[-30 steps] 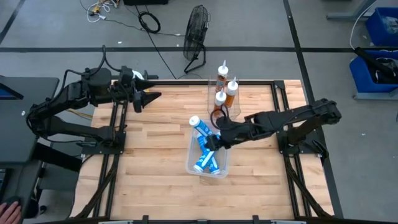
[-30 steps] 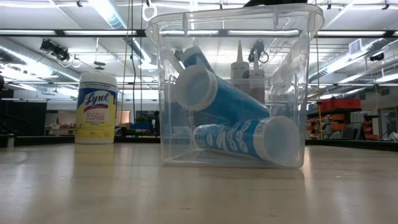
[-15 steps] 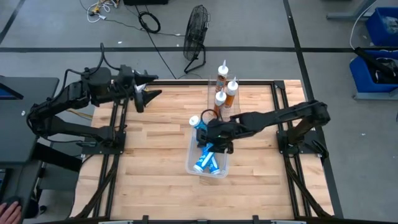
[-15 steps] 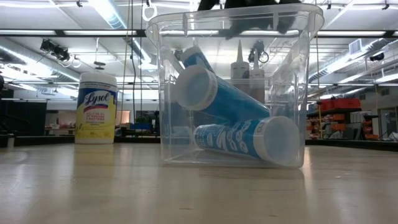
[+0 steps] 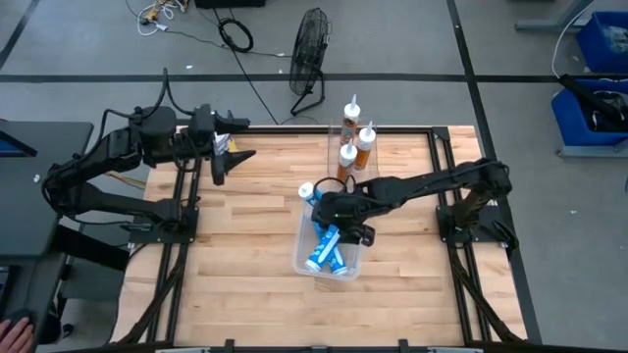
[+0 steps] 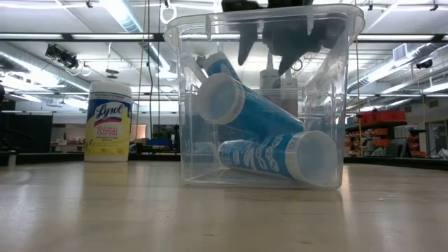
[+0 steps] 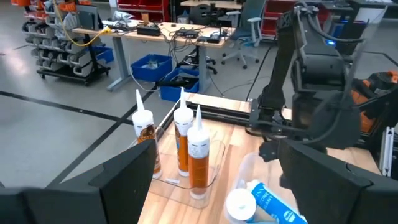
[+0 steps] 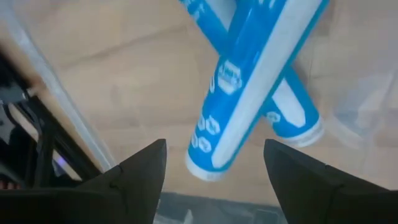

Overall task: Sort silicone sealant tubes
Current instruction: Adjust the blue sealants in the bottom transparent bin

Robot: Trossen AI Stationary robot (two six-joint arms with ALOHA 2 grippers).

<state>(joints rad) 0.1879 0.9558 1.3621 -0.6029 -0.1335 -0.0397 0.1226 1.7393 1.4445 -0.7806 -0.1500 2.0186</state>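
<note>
Lowered since a second ago, the right tool (image 5: 343,224) now dips inside the clear bin (image 5: 303,257), jaws apart, holding nothing. At far left the left tool (image 5: 235,157) hovers over the worktop (image 5: 245,284) edge, jaws apart and empty. Blue sealant tubes (image 5: 327,250) lie crossed in the bin; orange sealant tubes (image 5: 351,142) stand in a second clear bin (image 7: 214,163) behind.

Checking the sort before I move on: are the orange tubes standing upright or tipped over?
Upright. The three orange tubes stand in their clear bin with white nozzles pointing up.
</note>
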